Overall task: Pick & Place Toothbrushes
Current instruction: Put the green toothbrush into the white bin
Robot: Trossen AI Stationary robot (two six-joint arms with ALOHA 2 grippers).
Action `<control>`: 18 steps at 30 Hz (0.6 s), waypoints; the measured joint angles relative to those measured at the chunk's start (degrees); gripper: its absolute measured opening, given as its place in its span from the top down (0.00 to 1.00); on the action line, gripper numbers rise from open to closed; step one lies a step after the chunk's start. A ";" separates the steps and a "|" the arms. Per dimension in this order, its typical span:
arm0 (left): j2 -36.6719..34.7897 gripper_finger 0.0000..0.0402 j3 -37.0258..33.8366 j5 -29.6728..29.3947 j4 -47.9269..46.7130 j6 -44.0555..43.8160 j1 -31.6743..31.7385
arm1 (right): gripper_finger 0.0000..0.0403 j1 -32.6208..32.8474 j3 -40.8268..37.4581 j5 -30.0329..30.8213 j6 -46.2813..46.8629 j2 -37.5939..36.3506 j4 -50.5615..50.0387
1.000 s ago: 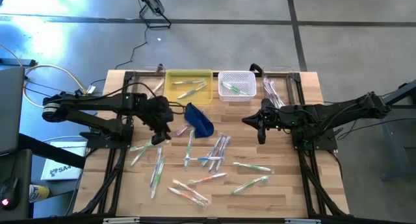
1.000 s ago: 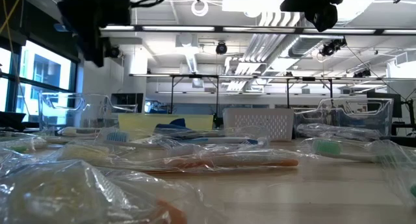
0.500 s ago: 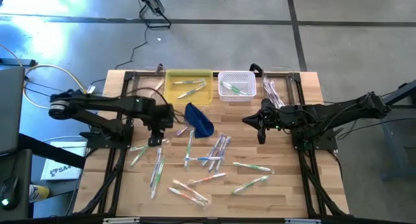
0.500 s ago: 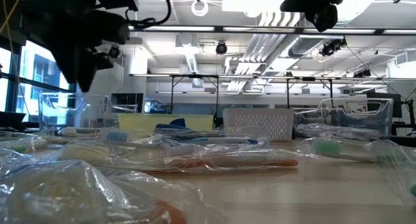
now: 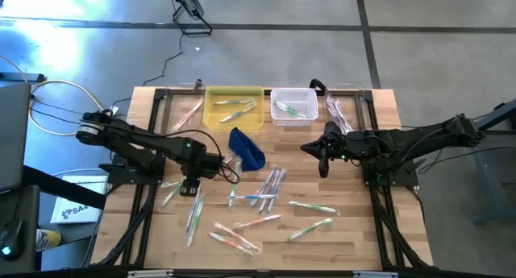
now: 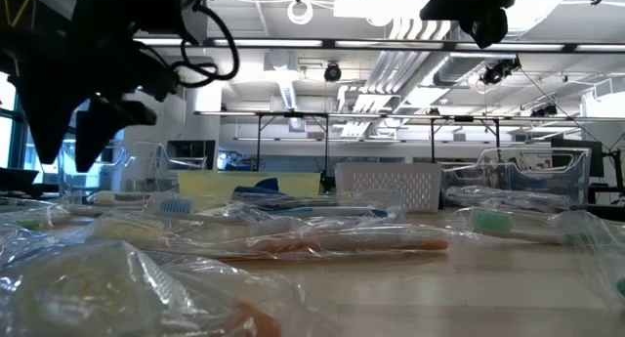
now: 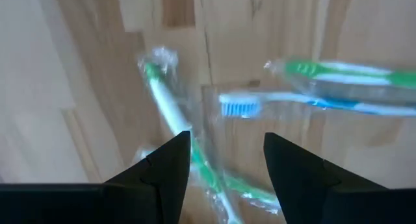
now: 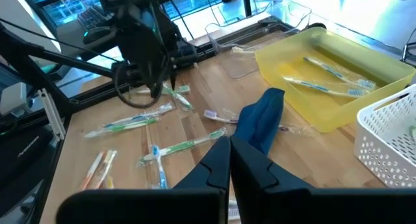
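Left gripper (image 5: pixel 188 188) hangs over the wooden table (image 5: pixel 355 230), fingers apart and empty — just above wrapped toothbrushes (image 7: pixel 170 113) scattered across the table. Right gripper (image 5: pixel 324 170) waits — fingers closed, empty — beside the dark blue pouch (image 5: pixel 247 148).

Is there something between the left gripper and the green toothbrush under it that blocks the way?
No, nothing visible blocks it. The left gripper is open above the green toothbrush, with other wrapped toothbrushes around it. A blue toothbrush lies beside it, not across the way.
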 joint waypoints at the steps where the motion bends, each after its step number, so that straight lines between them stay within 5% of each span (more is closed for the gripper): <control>1: 0.01 0.52 -0.43 -0.17 -0.31 -0.05 0.07 | 0.99 0.01 0.00 0.00 0.02 0.00 0.20; 8: 0.55 0.52 -8.23 1.22 9.92 -4.13 1.57 | 0.99 0.00 0.00 -0.21 1.56 0.00 0.28; 18: 0.37 0.52 -12.61 2.08 10.93 -6.21 4.68 | 0.99 0.00 0.00 -0.22 1.98 0.00 0.63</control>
